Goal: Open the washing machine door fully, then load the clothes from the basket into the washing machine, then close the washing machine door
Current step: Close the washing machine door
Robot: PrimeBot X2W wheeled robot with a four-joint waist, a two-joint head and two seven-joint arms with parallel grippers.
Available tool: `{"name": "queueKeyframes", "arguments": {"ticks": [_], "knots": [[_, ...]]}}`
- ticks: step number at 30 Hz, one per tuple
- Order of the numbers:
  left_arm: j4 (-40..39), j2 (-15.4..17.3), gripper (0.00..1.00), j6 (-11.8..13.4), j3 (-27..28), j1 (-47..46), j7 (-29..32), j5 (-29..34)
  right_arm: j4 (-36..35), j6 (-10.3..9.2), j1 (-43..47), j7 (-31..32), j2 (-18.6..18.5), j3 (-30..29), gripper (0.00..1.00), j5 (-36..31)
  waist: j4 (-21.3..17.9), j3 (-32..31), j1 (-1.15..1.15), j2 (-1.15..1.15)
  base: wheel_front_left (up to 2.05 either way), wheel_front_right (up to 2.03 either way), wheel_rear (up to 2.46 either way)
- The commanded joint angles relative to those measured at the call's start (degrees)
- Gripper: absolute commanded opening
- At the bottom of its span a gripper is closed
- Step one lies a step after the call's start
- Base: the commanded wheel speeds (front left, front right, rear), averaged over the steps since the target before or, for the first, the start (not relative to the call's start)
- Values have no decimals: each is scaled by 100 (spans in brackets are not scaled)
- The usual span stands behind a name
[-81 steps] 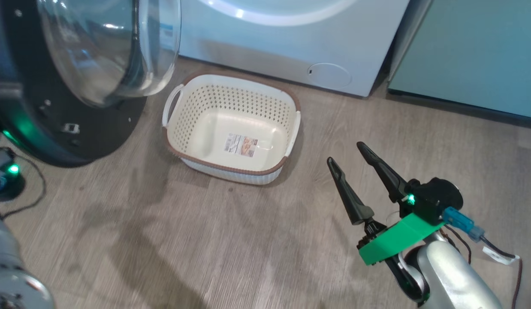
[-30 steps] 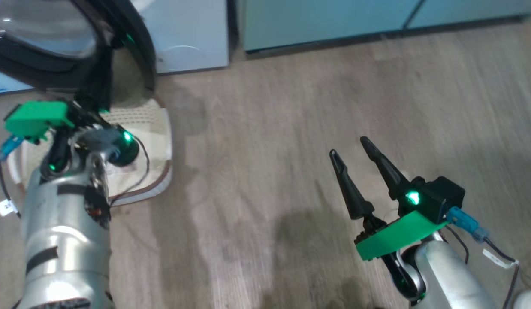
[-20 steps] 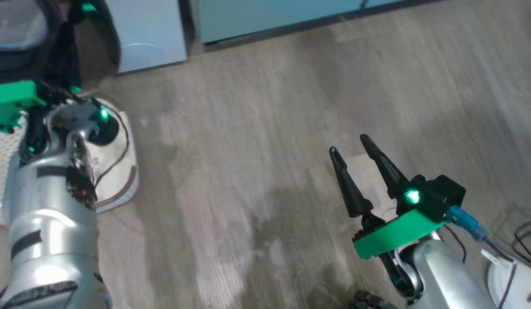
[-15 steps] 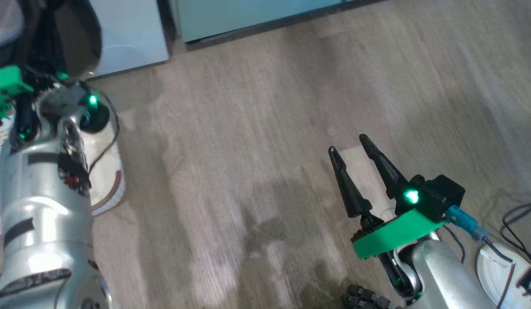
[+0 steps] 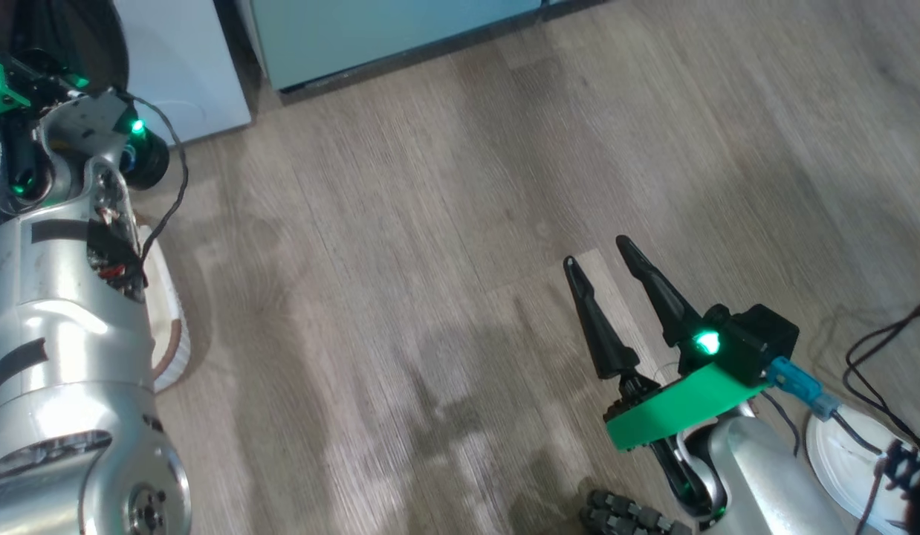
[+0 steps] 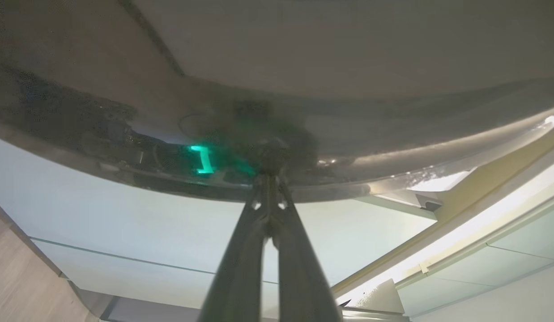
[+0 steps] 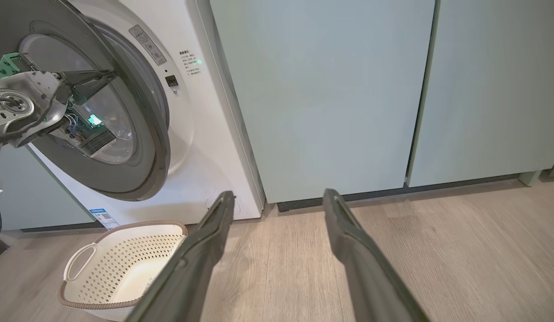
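Observation:
The washing machine point(image 7: 205, 147) stands white at the left of the right wrist view. Its door point(image 7: 140, 152), black-rimmed with a glass centre, stands partly open, with a gap to the front. My left gripper point(image 7: 110, 74) is shut, fingertips pressed on the door's outer face; in the left wrist view the left gripper point(image 6: 270, 197) meets the glossy door point(image 6: 348, 134). The basket point(image 7: 87, 261) sits on the floor below the door, its inside bare. The clothes are out of view. My right gripper point(image 5: 595, 251) hangs open over the floor, holding nothing.
Pale teal cabinets point(image 7: 326, 89) run to the right of the machine. Wood floor point(image 5: 430, 260) stretches between my arms. Dark cables and a white round disc point(image 5: 846, 453) lie at the lower right. A sliver of the basket point(image 5: 166, 334) shows beside my left arm point(image 5: 66, 297).
The head camera has swung to the right, so the machine and basket slid off to the left. My left gripper has moved with the door; the right gripper has moved sideways.

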Motion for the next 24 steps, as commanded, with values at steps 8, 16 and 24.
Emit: {"name": "queueKeyframes", "arguments": {"ticks": [8,16,24], "knots": [[-145,67,0,-51,-132,579,382,88,-104,0,3,-53,53,18,100,-48,388,-465,0,0,0,0,0],[-468,21,0,-51,-1017,1811,924,474,-41,0,202,-53,-19,-263,100,-158,979,-1062,0,0,0,0,0],[-1572,364,0,-51,-2798,3156,420,2214,-29,0,445,-53,-66,-508,100,-228,1660,-1488,0,0,0,0,0]]}}
